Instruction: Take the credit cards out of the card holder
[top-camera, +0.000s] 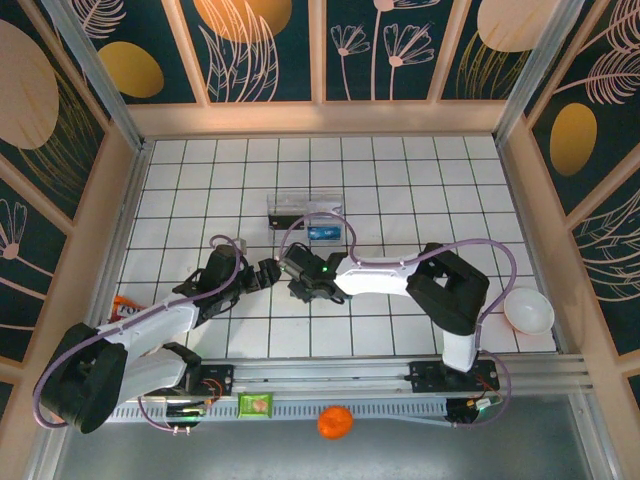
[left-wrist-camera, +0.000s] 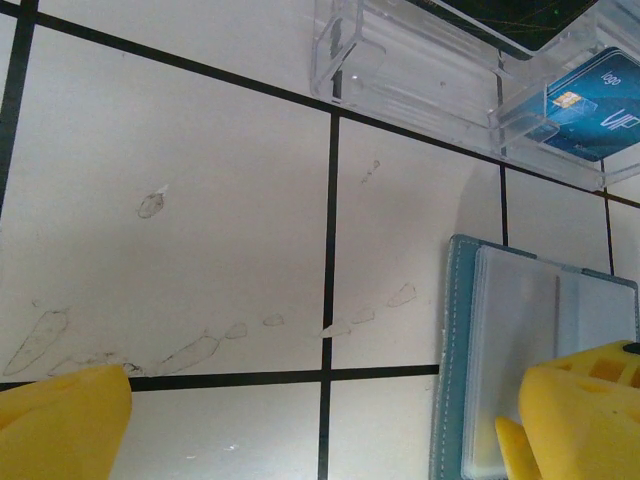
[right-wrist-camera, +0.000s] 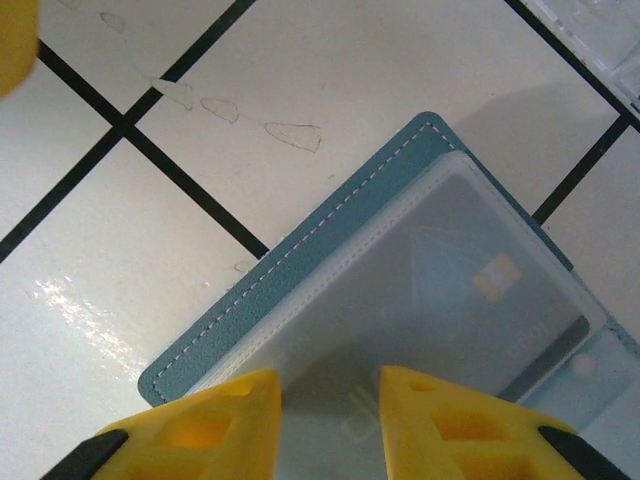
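Note:
The card holder (right-wrist-camera: 300, 250) lies open on the white tiles, teal with white stitching and frosted clear sleeves on top. A pale card with a gold chip (right-wrist-camera: 495, 275) shows through one sleeve. My right gripper (right-wrist-camera: 330, 430) hovers low over the sleeves, open, with a narrow gap between its yellow fingers and nothing in it. My left gripper (left-wrist-camera: 320, 440) is wide open; its right finger (left-wrist-camera: 585, 410) sits over the card holder (left-wrist-camera: 460, 360). A bright blue credit card (left-wrist-camera: 595, 105) rests in the clear plastic tray (left-wrist-camera: 420, 70). From above, both grippers (top-camera: 268, 274) (top-camera: 298, 283) meet mid-table.
The clear tray (top-camera: 305, 210) stands just beyond the grippers, with the blue card (top-camera: 325, 232) at its near right side. A white bowl (top-camera: 528, 310) sits at the right edge. An orange ball (top-camera: 335, 422) and a green packet (top-camera: 256, 404) lie by the front rail.

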